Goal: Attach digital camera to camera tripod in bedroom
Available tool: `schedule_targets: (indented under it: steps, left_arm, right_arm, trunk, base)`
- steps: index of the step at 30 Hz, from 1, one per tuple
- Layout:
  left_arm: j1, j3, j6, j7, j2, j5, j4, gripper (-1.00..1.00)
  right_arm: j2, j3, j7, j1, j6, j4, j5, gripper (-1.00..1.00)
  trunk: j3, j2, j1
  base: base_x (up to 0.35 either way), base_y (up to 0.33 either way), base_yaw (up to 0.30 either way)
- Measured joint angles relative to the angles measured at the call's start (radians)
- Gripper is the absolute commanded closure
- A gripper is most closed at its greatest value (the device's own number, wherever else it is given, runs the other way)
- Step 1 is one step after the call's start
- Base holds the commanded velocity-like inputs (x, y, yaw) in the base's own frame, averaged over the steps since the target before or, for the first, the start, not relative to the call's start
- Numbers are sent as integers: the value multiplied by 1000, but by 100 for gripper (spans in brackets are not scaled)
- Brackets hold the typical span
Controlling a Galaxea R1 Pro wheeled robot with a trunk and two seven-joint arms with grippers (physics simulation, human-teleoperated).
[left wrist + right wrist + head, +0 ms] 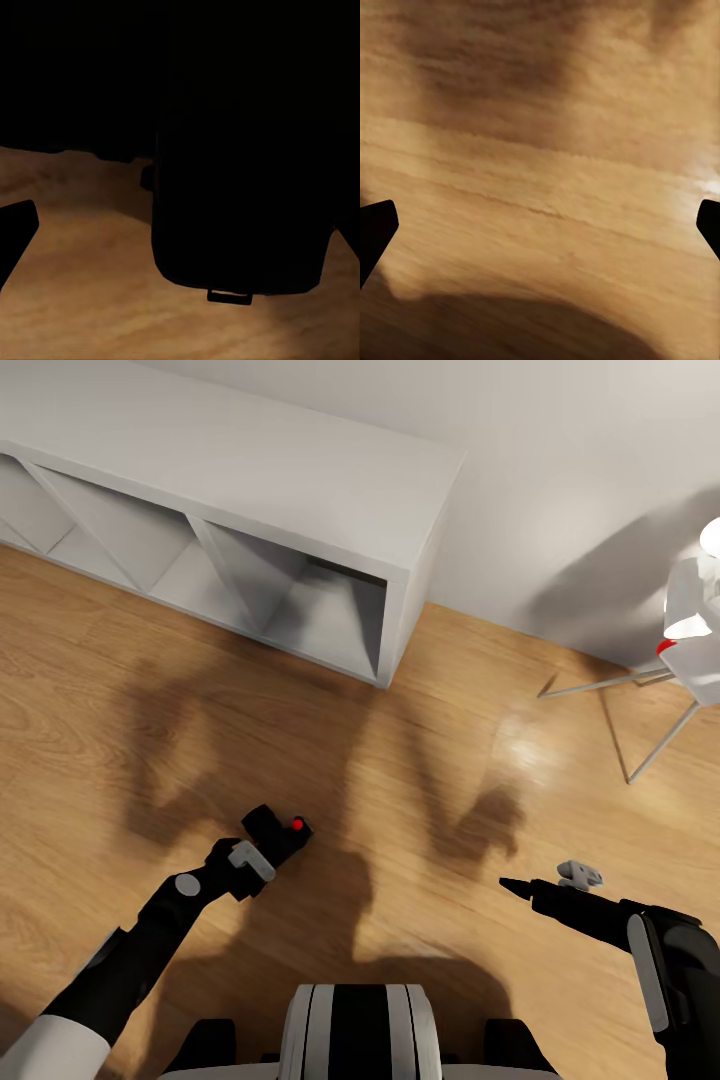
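We had the digital camera (280, 832) at our left gripper (262, 850), its jaws open and clear of the black body, the red dot on top facing up. It rested on the light wood floor (420, 810), well in front of the grey cube shelf (300, 560) and nearer to us than the shelf's open end. In the left wrist view the digital camera (240, 210) loomed as a dark block close to the lens, with floor beyond it.

Our right gripper (520, 887) was held out over bare planks, further from the shelf and off to its right side; in the right wrist view the two fingertips (375, 229) stood wide apart with nothing between them.

So the pick-up was still to be done, in our judgement. After that came the main part: we saw the white tripod (690, 630) on thin splayed legs against the wall beyond the shelf's right end. We judged we had yet to reach the stand and seat the camera on its head.
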Motion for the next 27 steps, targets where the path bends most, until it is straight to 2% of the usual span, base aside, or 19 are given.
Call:
schedule_targets:
  steps: [7,12,19,27]
  left_arm:
    - [0,0,-1,2,-1,-1,5,-100]
    - [1,-3,-1,4,-5,-2,41,-100]
    - [1,-6,-3,9,-40,-4,87,-100]
    - [1,-7,-5,54,-61,-3,104,-100]
  right_arm:
    - [0,0,1,0,0,0,0,-100]
    - [0,0,1,0,0,0,-1,-100]
    - [0,-1,2,0,0,0,-1,-100]
    - [0,0,2,0,0,0,-1,-100]
  trunk:
    - [0,0,0]
    - [0,0,0]
    - [0,0,0]
    - [0,0,0]
  base:
    - [0,0,0]
    - [0,0,0]
    - [0,0,0]
    - [0,0,0]
